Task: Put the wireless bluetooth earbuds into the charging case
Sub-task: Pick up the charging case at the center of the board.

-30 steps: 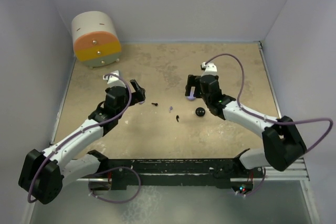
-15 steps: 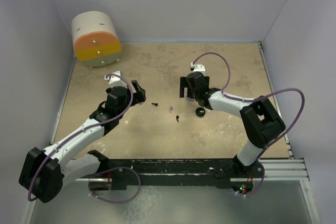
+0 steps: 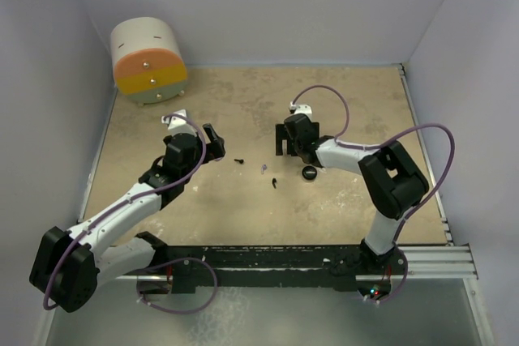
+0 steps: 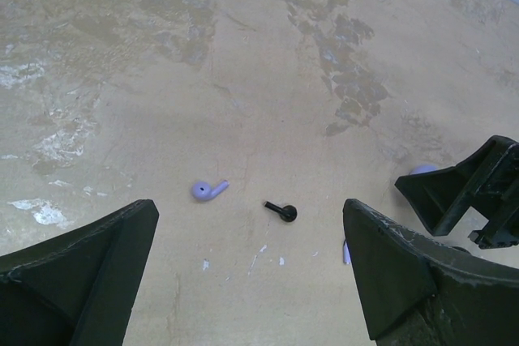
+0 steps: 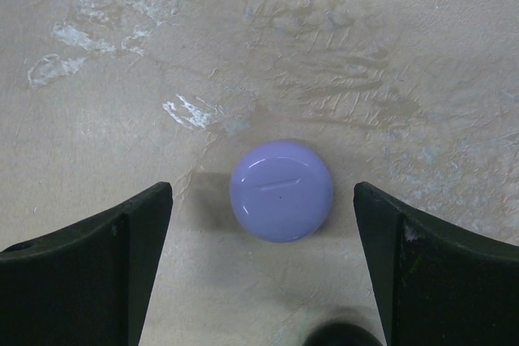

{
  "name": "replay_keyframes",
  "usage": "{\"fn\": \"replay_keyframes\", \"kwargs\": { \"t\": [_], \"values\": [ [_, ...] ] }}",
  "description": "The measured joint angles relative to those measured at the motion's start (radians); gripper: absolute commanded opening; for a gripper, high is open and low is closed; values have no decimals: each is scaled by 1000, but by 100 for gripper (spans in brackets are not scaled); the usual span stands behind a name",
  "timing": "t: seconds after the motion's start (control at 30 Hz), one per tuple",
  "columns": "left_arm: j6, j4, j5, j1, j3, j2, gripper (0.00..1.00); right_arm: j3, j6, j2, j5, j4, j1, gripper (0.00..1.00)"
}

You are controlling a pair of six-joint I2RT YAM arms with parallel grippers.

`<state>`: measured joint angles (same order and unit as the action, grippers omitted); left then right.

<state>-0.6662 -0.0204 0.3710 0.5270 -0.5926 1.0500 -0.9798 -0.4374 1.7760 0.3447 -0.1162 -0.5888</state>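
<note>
R arm [image 3: 357,160] has folded in over the last sec, bringing right gripper [image 3: 284,140] left to straddle lavender case [image 5: 281,190]; likely lining up a grab. Jaws wide apart, empty, not touching it. Left gripper [image 3: 214,146] also spread wide, empty. Lavender earbud [image 4: 208,190] and black earbud [image 4: 282,211] lie loose between arms, 0 inserted.

I have the left arm [image 3: 122,208] reaching far and rightward with the left gripper [image 3: 217,145] spread wide, while the right arm [image 3: 381,176] folds sharply at its elbow, reaching left, the right gripper [image 3: 281,142] equally wide.
</note>
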Motion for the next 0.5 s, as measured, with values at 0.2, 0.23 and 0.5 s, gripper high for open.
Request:
{"fn": "replay_keyframes", "kwargs": {
  "t": [0.2, 0.23, 0.5],
  "values": [
    [6, 0, 1, 0, 0, 0, 98, -3, -1, 18, 0, 1, 0, 92],
    [5, 0, 2, 0, 0, 0, 98, -3, -1, 20, 0, 1, 1, 92],
    [5, 0, 5, 0, 0, -6, 97, -3, 0, 33, -6, 4, 19, 79]
  ]
}}
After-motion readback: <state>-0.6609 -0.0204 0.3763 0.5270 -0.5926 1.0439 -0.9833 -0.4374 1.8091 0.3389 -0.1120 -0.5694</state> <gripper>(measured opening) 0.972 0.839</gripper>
